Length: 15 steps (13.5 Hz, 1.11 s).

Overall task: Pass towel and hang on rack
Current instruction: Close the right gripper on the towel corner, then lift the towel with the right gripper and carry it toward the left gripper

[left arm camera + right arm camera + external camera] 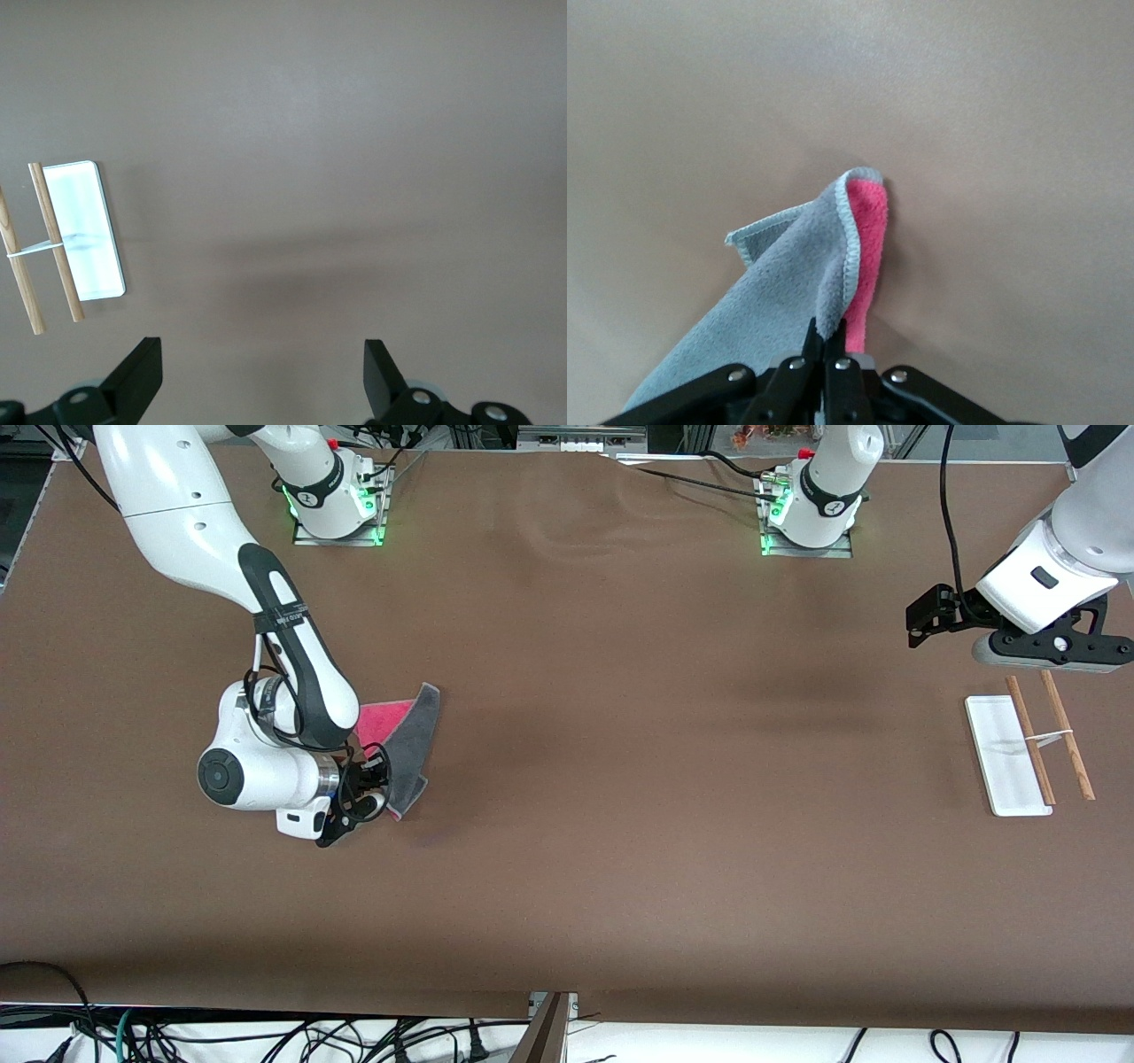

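Note:
The towel (409,735), pink-red on one face and dark grey on the other, lies folded toward the right arm's end of the table. My right gripper (383,784) is shut on the towel's edge; in the right wrist view the grey and pink cloth (824,274) runs out from between the closed fingers (826,341). The rack (1010,753), a white base with two brown rods (1050,735), lies at the left arm's end; it also shows in the left wrist view (81,230). My left gripper (921,624) is open and empty, up in the air beside the rack, its fingertips (142,376) wide apart.
The brown table cover (620,779) stretches bare between the towel and the rack. The two arm bases (337,505) stand along the table edge farthest from the front camera. Cables hang below the edge nearest that camera.

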Tool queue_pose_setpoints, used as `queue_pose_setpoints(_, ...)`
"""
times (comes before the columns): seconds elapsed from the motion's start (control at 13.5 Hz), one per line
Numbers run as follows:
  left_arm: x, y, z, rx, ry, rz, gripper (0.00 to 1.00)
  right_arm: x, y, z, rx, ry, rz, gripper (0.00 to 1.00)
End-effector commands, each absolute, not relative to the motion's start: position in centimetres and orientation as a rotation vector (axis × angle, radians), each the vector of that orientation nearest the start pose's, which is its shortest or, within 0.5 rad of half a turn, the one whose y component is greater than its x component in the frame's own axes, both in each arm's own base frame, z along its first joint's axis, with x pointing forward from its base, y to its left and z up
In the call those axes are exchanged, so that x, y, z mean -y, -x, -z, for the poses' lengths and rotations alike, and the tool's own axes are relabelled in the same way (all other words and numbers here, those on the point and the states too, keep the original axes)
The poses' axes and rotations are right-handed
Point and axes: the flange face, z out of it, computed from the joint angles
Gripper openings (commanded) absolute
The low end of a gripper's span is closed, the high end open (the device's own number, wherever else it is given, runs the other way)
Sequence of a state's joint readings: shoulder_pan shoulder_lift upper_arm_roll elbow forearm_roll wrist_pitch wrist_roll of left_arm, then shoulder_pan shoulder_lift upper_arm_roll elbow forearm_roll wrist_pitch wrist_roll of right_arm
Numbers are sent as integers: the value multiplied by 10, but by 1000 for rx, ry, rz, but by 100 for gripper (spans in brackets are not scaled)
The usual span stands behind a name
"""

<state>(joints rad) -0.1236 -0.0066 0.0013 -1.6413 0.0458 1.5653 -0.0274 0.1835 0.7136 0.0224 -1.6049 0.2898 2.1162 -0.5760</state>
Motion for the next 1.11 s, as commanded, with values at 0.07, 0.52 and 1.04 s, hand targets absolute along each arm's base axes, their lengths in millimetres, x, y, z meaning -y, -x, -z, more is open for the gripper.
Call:
queue_pose_setpoints(0.07,61,-540,-600,-162,3074,-104,100,-151,-657,-222,854,2700,-197,0)
queue_pose_setpoints(0.52,61,-540,-600,-162,3074,-104,100,-169,-691,-395,972,2641,-64,0)
queue_pose_setpoints(1.04,61,-539,-600,-160,3074,-104,100,-329,-640,-540,987,2577,131,0)
